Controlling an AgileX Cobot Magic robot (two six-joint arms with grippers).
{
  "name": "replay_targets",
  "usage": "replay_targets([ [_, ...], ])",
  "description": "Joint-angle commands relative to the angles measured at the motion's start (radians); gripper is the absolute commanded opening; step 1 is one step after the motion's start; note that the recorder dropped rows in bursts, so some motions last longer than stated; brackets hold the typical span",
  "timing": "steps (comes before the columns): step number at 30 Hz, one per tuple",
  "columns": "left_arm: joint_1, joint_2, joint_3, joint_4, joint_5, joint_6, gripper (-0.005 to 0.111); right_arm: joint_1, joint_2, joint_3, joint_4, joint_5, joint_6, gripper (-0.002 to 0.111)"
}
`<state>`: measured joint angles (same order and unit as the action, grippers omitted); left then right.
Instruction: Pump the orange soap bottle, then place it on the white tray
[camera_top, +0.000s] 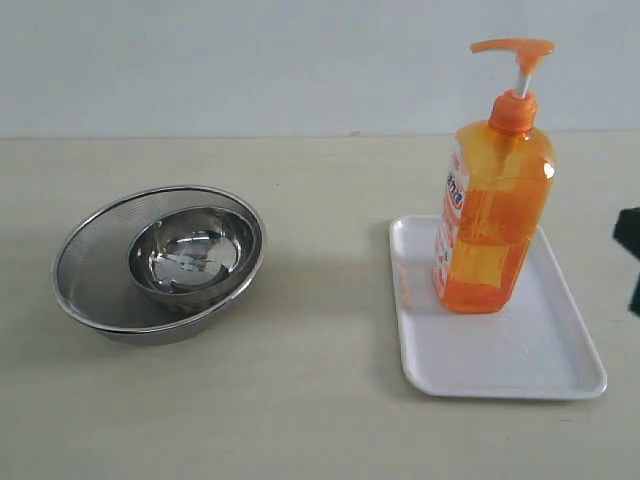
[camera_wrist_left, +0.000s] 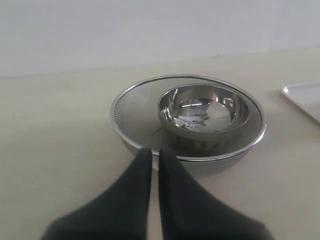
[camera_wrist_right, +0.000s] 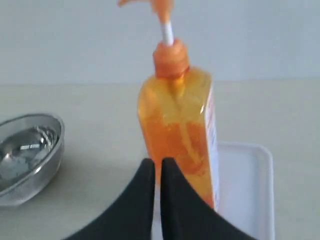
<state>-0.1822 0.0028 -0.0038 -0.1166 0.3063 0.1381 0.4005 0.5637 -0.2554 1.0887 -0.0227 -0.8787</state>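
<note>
Seeing orange soap bottle (camera_top: 492, 190) standing upright on white tray (camera_top: 545, 365), near its far left corner. Reading left gripper (camera_wrist_left: 154, 153) and right gripper (camera_wrist_right: 157, 163) as pressed together, pinching nothing. Judging placement done; pumping unverifiable. Next likely needing only backing right gripper clear without tipping bottle.

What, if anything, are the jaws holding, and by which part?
Nothing: both pairs of jaws are shut and empty; the bottle stands free on the tray.
</note>
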Motion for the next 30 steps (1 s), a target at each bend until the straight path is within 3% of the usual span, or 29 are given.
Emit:
replay_targets([
  [1,0.003,-0.003,0.004,0.004,0.001,-0.012,0.005,-0.108,-0.181,0.068,-0.004,0.023,-0.031,0.0],
  [14,0.003,-0.003,0.004,0.004,0.001,-0.012,0.005,-0.165,-0.564,0.255,-0.002,-0.061,-0.032,0.0],
  [28,0.003,-0.003,0.004,0.004,0.001,-0.012,0.005,-0.187,-0.564,0.255,-0.001,-0.038,-0.012,0.0],
  [30,0.003,-0.003,0.004,0.004,0.001,-0.012,0.005,-0.187,-0.564,0.255,-0.121,-0.033,0.064,0.0],
])
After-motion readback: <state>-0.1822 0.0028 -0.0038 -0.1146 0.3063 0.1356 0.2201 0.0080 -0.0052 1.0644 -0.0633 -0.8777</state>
